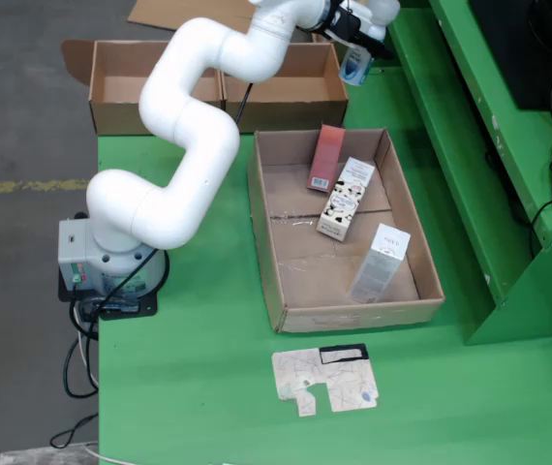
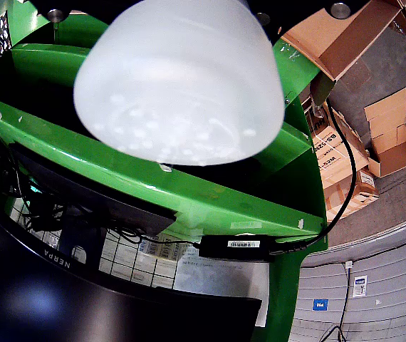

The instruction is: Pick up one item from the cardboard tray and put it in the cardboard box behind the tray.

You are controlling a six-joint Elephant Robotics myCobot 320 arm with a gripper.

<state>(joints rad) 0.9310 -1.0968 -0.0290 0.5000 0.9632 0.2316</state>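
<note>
In the fixed view my gripper (image 1: 357,46) is high at the back, shut on a translucent white bottle (image 1: 355,66) with a blue label. The bottle hangs by the right wall of the right-hand cardboard box (image 1: 286,89) behind the tray. In the gripper-mounted view the bottle's rounded end (image 2: 181,78) fills the top and hides the fingers. The cardboard tray (image 1: 278,262) holds a red carton (image 1: 326,157), a cow-patterned carton (image 1: 345,199) and a pale clear box (image 1: 380,262).
A second open cardboard box (image 1: 126,85) stands left of the first. A flat cardboard cutout (image 1: 324,380) lies in front of the tray. A raised green frame (image 1: 470,145) runs along the right. The arm's base (image 1: 107,262) sits at the table's left edge.
</note>
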